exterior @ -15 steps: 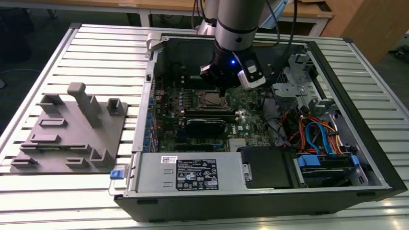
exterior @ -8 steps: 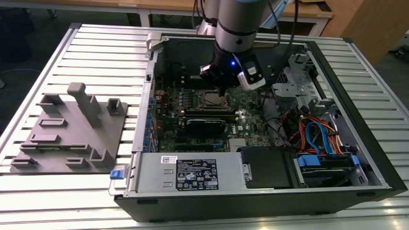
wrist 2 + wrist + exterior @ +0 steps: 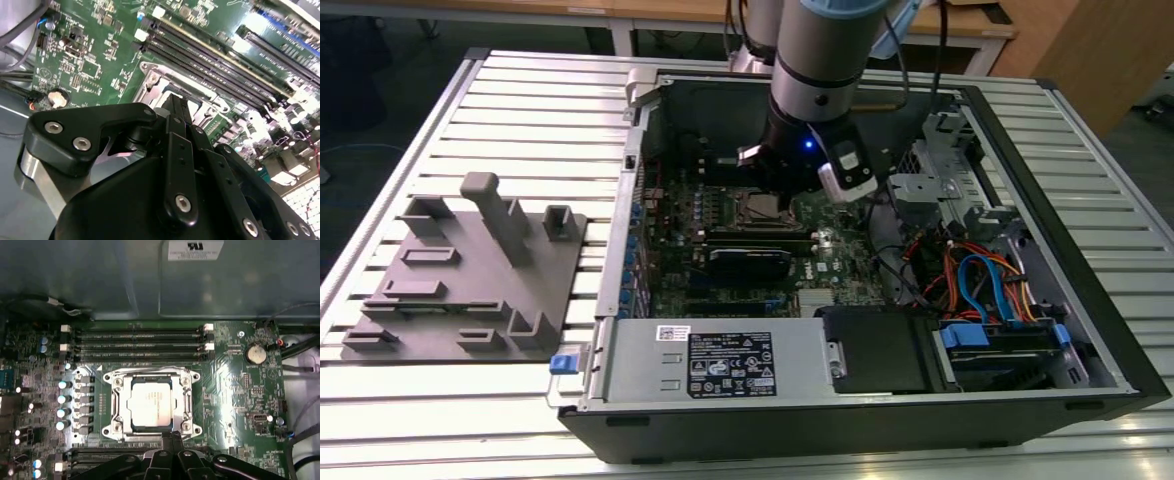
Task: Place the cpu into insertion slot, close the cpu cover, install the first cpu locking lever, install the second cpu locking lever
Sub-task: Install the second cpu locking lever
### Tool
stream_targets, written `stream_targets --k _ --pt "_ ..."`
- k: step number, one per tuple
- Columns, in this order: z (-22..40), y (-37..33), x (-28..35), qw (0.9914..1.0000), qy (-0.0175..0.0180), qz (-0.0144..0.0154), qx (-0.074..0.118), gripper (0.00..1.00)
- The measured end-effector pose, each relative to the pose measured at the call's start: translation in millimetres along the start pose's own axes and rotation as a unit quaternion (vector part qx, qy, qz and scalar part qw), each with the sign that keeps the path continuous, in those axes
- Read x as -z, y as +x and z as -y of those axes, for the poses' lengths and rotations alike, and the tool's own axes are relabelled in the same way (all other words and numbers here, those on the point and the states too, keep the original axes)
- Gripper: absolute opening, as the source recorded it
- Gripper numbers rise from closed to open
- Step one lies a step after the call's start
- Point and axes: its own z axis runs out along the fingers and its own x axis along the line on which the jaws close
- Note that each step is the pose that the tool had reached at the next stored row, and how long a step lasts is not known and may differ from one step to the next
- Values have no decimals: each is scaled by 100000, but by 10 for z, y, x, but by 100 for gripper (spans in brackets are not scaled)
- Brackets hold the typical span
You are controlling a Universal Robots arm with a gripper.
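At the exterior view's left, well apart from the work: a grey fixture tray [image 3: 467, 270] on the slatted table [image 3: 414, 400]. Right of that, an open computer case [image 3: 881, 420] with the green motherboard [image 3: 674, 230] inside. Near the middle of the exterior view, the cpu [image 3: 758, 207], already seated in the insertion slot [image 3: 736, 212]. Seen square-on in the first wrist view: cpu [image 3: 152, 402] flat in the insertion slot [image 3: 114, 390], silver top facing up, the cpu cover [image 3: 186, 401] apparently lying down around it; hard to say whether latched. Square chip, so no long axis to line up with. Just beside the socket's near edge, not over the chip's centre: the gripper [image 3: 172, 436], fingers pressed together, nothing between them. Same in the second wrist view: gripper [image 3: 175, 102] clenched and empty, poised close over the silvery frame. In the exterior view, gripper [image 3: 787, 192] hanging directly over the socket area. Farther to the exterior view's right, coloured cables [image 3: 987, 290], well clear.
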Motion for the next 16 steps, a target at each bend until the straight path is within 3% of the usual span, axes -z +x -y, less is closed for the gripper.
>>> stream_targets --k 5,11,16 --pt "26 86 -27 100000 9 -231 -34 10" --pt "82 152 -29 100000 1 -287 -42 10" --pt "104 264 -54 99999 7 -386 -59 10"
